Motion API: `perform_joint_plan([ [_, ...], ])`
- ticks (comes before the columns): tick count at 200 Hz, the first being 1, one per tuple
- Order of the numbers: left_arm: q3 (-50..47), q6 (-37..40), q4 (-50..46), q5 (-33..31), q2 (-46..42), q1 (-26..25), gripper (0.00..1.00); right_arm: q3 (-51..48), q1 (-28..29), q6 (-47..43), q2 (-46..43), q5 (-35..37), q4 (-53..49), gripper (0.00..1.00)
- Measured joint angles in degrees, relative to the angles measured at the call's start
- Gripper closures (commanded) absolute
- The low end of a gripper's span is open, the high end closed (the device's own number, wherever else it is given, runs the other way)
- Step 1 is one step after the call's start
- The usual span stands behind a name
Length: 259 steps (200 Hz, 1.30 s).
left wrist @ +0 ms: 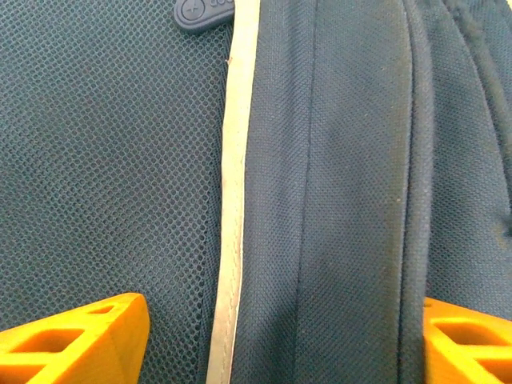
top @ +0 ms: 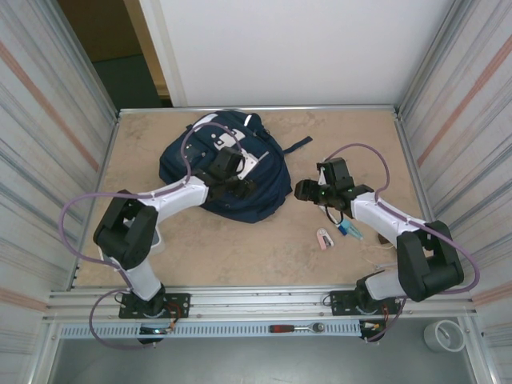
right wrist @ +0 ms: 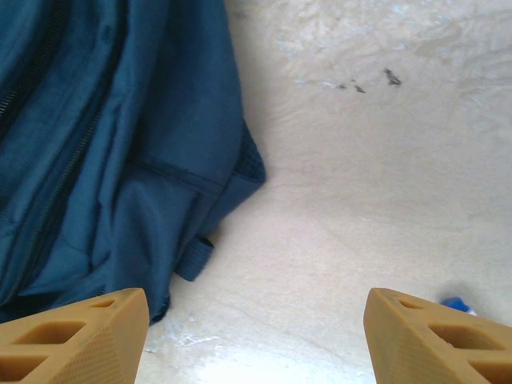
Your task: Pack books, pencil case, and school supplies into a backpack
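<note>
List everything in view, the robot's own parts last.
backpack: one, navy with a white stripe, far centre-left of the table
pink-and-white item: one, on the table by the right arm
light-blue piece: one, just right of it
red-handled tool: one, on the front rail
tape roll: one, pale, near right corner
table: one, tan
left gripper: orange fingers, open, over the backpack
right gripper: tan fingers, open, beside the backpack

tan table (top: 240, 248) — backpack (top: 264, 192) at back, school supplies (top: 323, 238) toward the right
</note>
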Motion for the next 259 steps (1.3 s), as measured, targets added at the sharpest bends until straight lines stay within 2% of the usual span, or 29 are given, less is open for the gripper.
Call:
perform_joint_plan([
  [49, -0.07, -3.13, 0.98, 7.69, -3.04, 5.64, 0.3, 0.33, -2.86, -1.53, -1.25, 6.51, -9.66, 0.32],
  [75, -0.07, -4.26, 1.57, 9.75, -3.61, 6.8, 0.41, 0.39, -3.8, -1.88, -0.09, 7.93, -12.81, 0.38],
  [148, -0.07, -6.29, 1.55, 13.86, -3.58, 7.23, 0.74, 5.33, -3.21, -3.08, 11.28, 8.41, -14.05, 0.67],
  [179, -0.07, -6.78, 1.7, 15.08, -3.58, 7.5, 0.82, 6.21, -2.34, -3.43, 13.42, 8.68, -14.12, 0.76],
  [259, -0.09, -6.95, 1.73, 16.28, -3.58, 7.54, 1.0, 9.01, -0.85, -4.96, 16.31, 10.54, -15.34, 0.88],
])
